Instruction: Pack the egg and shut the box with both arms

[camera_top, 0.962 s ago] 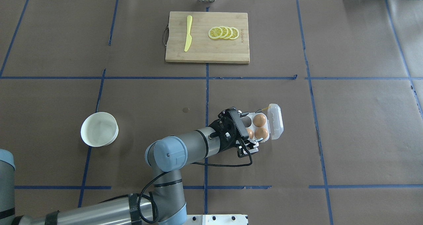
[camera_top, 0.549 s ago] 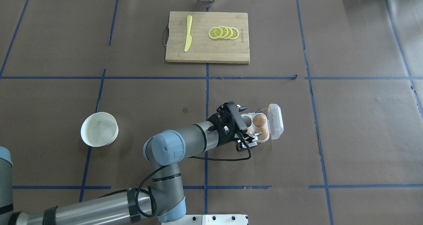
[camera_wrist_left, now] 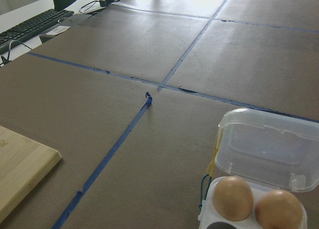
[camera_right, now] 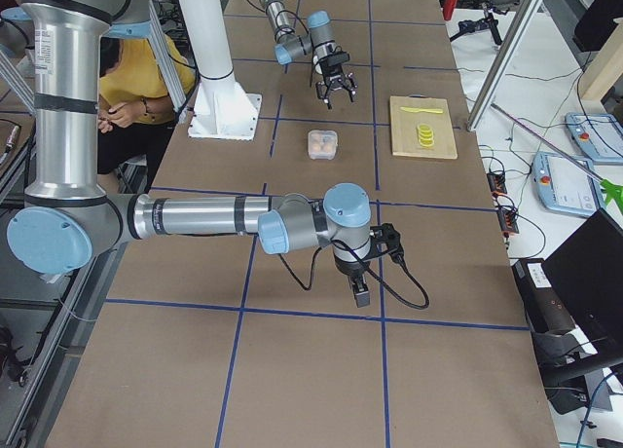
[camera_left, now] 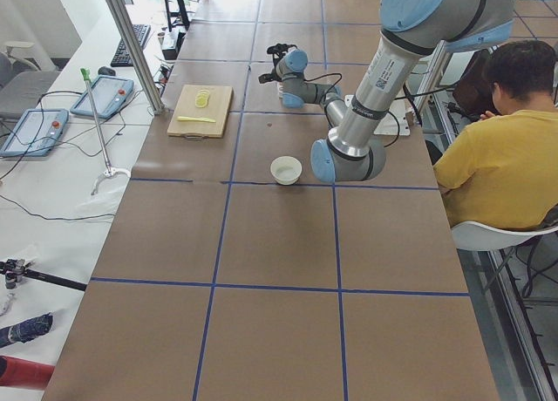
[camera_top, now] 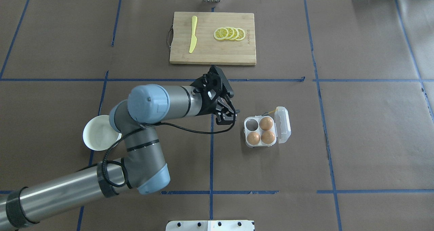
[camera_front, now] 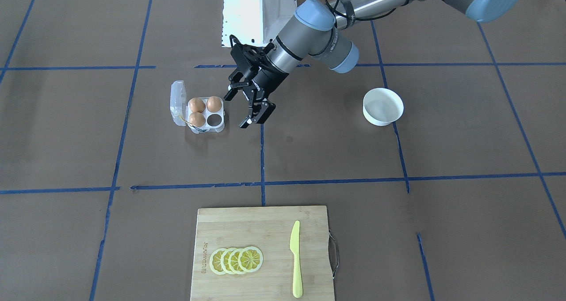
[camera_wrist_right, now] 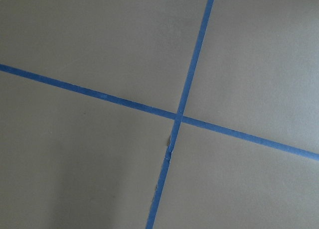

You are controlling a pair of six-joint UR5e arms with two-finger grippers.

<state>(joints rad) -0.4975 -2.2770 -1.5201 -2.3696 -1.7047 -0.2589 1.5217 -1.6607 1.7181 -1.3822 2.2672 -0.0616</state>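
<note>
Box [camera_top: 261, 132] holds three eggs [camera_top: 267, 123], lid [camera_top: 283, 124] open toward right edge. Left gripper [camera_top: 229, 117] spread, empty; right gripper [camera_right: 358, 290]: empty, can't tell whether spread. Brace base, fold lid slowly, press to latch.

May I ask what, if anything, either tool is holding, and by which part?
The left tool is open and empty. The right tool holds nothing either.
</note>
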